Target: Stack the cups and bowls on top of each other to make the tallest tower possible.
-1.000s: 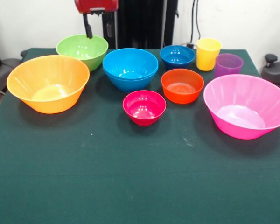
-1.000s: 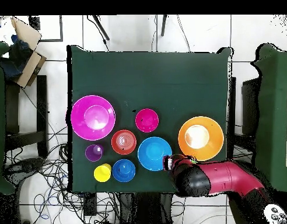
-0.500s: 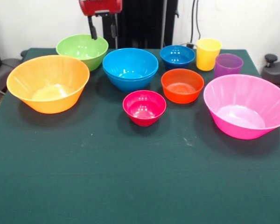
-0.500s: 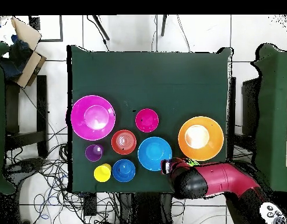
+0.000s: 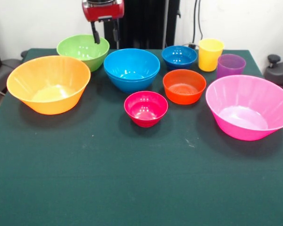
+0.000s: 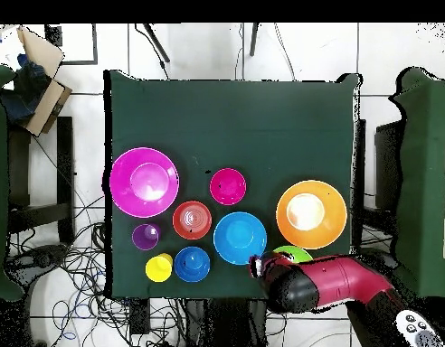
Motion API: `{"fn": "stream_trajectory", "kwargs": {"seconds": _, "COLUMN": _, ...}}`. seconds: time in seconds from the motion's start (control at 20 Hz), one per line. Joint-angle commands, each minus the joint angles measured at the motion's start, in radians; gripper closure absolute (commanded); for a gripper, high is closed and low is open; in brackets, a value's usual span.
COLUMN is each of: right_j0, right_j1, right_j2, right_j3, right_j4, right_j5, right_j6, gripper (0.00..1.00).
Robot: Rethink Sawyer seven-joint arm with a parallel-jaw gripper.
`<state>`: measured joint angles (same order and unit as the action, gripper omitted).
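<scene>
All bowls and cups but the two nested light blue bowls stand apart on the green table. The large orange bowl, the green bowl and two nested light blue bowls are on the left. The crimson bowl, orange-red bowl and dark blue bowl are in the middle, the large pink bowl on the right. The yellow cup and purple cup stand upright at the far right. My gripper hangs open and empty above the far edge, between the green and light blue bowls. In the overhead view my gripper sits beside the partly covered green bowl.
The robot's black pedestal stands behind the table's far edge. The near half of the table holds nothing. Beside the table are cables on the floor and a cardboard box.
The gripper has shifted away from above the green bowl toward the light blue bowls and the pedestal. In the overhead view the arm drew back, uncovering part of the green bowl. No bowl or cup moved.
</scene>
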<state>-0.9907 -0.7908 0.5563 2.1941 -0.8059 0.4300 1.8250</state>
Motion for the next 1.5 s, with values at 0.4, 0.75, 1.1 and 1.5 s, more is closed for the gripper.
{"fn": "stream_trajectory", "kwargs": {"seconds": 0.4, "right_j0": 0.007, "right_j1": 0.056, "right_j2": -0.083, "right_j3": 0.013, "right_j4": -0.183, "right_j5": -0.098, "right_j6": -0.002, "gripper": 0.00}}
{"fn": "stream_trajectory", "kwargs": {"seconds": 0.75, "right_j0": -0.028, "right_j1": 0.037, "right_j2": -0.066, "right_j3": 0.026, "right_j4": -0.173, "right_j5": -0.073, "right_j6": -0.047, "gripper": 0.00}}
{"fn": "stream_trajectory", "kwargs": {"seconds": 1.1, "right_j0": -0.005, "right_j1": 0.016, "right_j2": -0.090, "right_j3": 0.057, "right_j4": -0.199, "right_j5": -0.090, "right_j6": -0.014, "gripper": 0.00}}
{"fn": "stream_trajectory", "kwargs": {"seconds": 1.5, "right_j0": 0.099, "right_j1": 0.071, "right_j2": -0.192, "right_j3": 0.049, "right_j4": -0.278, "right_j5": -0.177, "right_j6": 0.093, "gripper": 0.00}}
